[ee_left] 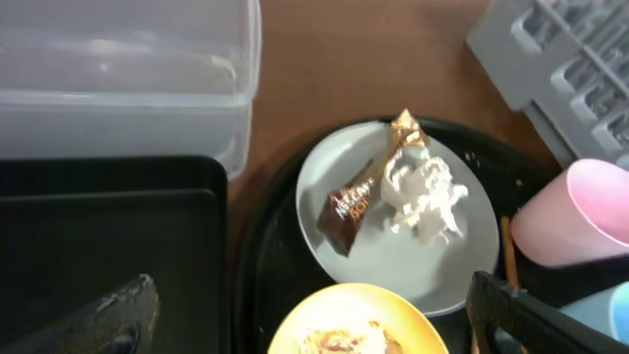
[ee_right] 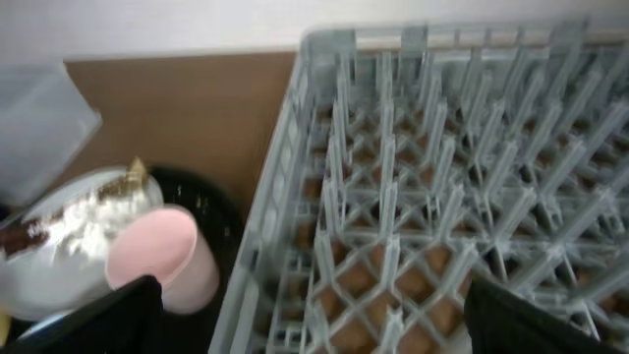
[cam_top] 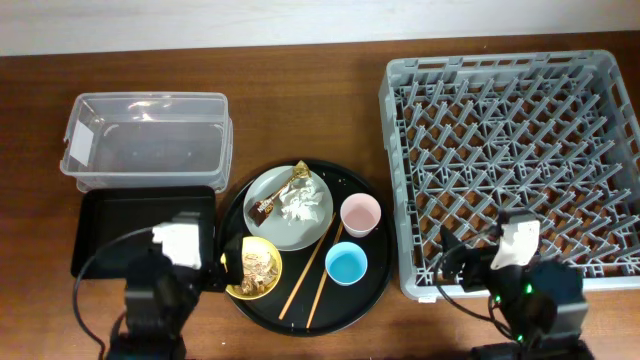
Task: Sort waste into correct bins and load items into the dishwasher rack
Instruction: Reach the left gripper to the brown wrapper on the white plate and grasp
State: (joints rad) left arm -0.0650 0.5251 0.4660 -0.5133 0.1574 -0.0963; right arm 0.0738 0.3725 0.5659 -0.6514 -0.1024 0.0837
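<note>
Overhead: crowded round tray [cam_top: 345,305] between shallow black bin [cam_top: 110,230] and rack [cam_top: 392,170], both jaws wide apart (empty).

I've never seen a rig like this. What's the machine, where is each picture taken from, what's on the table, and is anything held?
It's a robot with two arms, each ending in a two-finger pincer. One picture looks down from above; the other two come from wrist cameras. The left pincer and right pincer are open, holding nothing. A round black tray carries a plate with tissue and wrapper, a yellow bowl of scraps, a pink cup, a blue cup and chopsticks. Left: a clear tub and a flat black tray. Right: a grey rack.
</note>
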